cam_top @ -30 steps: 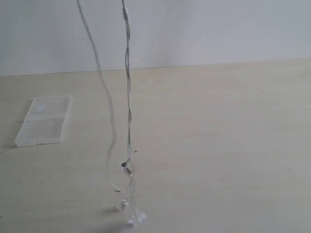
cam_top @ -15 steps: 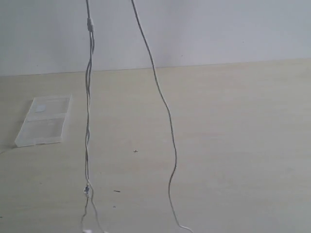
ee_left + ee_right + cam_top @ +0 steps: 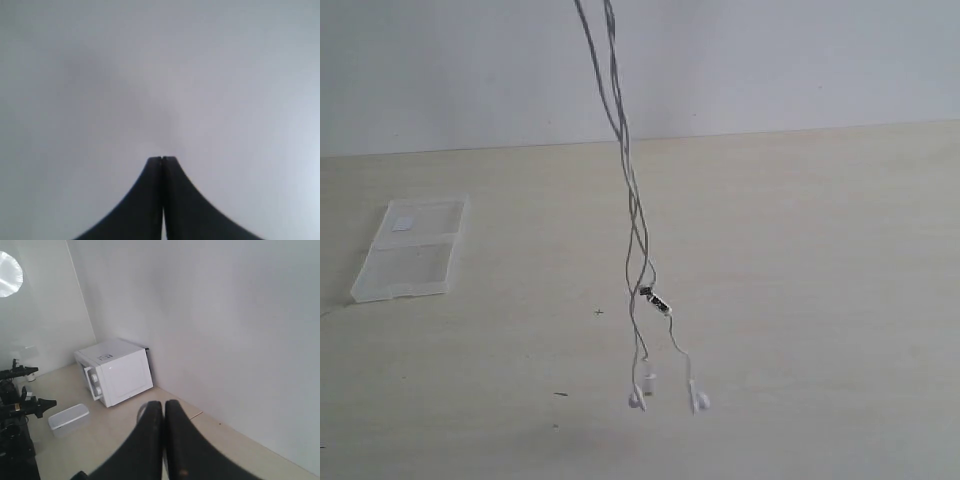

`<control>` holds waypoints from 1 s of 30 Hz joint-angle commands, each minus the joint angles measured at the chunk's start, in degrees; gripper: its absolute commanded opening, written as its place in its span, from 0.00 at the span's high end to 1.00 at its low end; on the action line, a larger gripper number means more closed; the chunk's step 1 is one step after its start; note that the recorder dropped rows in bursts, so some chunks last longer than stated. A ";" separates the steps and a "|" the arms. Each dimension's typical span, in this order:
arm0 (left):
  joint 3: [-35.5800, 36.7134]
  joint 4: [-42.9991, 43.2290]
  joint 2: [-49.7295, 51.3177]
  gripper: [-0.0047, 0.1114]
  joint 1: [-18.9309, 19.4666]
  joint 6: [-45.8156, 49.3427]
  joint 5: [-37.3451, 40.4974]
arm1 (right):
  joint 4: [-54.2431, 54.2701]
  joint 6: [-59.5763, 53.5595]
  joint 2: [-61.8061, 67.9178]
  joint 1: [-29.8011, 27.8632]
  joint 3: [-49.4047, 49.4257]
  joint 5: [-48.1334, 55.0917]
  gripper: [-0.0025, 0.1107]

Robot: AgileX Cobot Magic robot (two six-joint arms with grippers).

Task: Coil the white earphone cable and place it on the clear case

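Pressing closed, left hand [image 3: 162,159], right hand [image 3: 164,404]

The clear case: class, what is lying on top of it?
Only a whitish label patch shows on the clear case. The white earphone cable hangs apart from it, above the table; its upper end is out of frame.

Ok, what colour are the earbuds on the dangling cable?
White, same as the white earphone cable; the earbuds show best in the exterior view.
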 commanded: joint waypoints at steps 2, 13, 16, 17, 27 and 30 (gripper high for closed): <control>-1.63 40.81 -0.23 0.96 -0.17 -32.90 1.00 | 0.10 -0.78 -0.37 -0.23 -0.47 1.29 0.98; -3.44 74.31 2.09 0.96 -0.17 -57.64 -15.78 | 1.12 -0.78 -0.37 -0.23 -0.47 1.27 0.98; -3.44 81.46 4.77 0.96 -0.17 -65.15 -17.71 | 1.32 -0.90 -0.37 -0.23 -0.47 1.27 0.98; -3.44 83.24 5.88 0.96 -0.17 -67.11 -18.29 | 1.32 -0.90 -0.37 -0.23 -0.47 1.27 0.98; -4.12 77.43 10.25 0.96 -0.17 -67.79 -23.80 | 2.68 -0.80 -0.48 -0.23 -0.47 1.05 0.98; -4.12 74.18 10.25 0.96 -0.17 -67.79 -24.00 | 2.79 -0.80 -0.46 -0.23 -0.47 1.05 0.98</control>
